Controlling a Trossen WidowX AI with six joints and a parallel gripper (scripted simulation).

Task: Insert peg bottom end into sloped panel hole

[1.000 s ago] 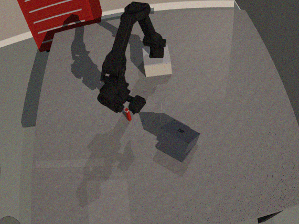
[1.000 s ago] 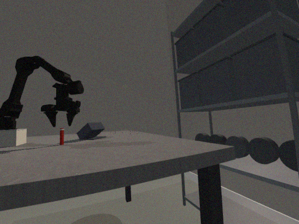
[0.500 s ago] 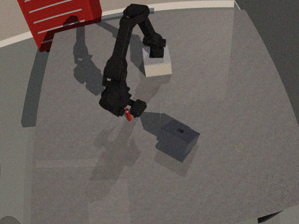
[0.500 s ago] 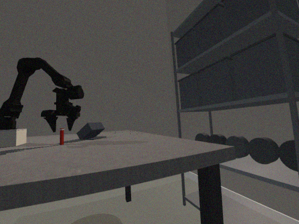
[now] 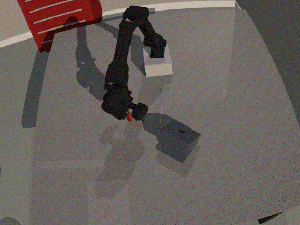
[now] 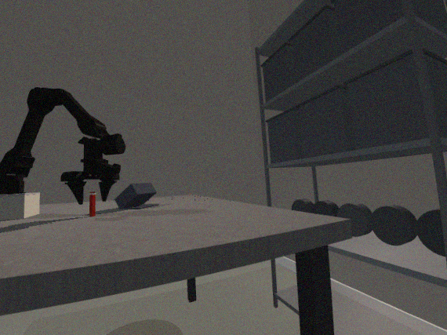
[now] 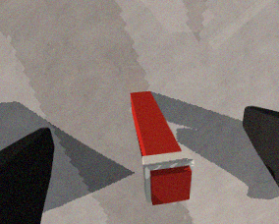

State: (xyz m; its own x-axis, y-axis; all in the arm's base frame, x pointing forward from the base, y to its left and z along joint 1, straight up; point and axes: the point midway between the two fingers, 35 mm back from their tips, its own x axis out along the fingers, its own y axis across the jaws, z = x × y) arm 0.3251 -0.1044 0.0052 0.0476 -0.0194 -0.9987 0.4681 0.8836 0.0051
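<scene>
The red square-sided peg [image 5: 129, 117] [image 6: 92, 205] [image 7: 153, 128] stands upright on the table, with a pale band near its top. My gripper [image 5: 129, 119] [image 6: 92, 202] [image 7: 152, 127] is open and points down. Its fingers stand on either side of the peg, well apart from it, and the tips look level with the peg's upper half in the exterior view. The blue-grey block with the sloped panel [image 5: 172, 145] [image 6: 135, 196] sits beyond the peg. Its small dark hole [image 5: 181, 131] shows in the upper face; its exact shape is too small to tell.
The arm's pale base block [image 5: 158, 70] [image 6: 31, 205] stands at the back of the table [image 5: 210, 169] [image 6: 219, 228]. A red drawer cabinet [image 5: 59, 8] is behind the table, and a shelf rack [image 6: 345, 154] stands past its far edge.
</scene>
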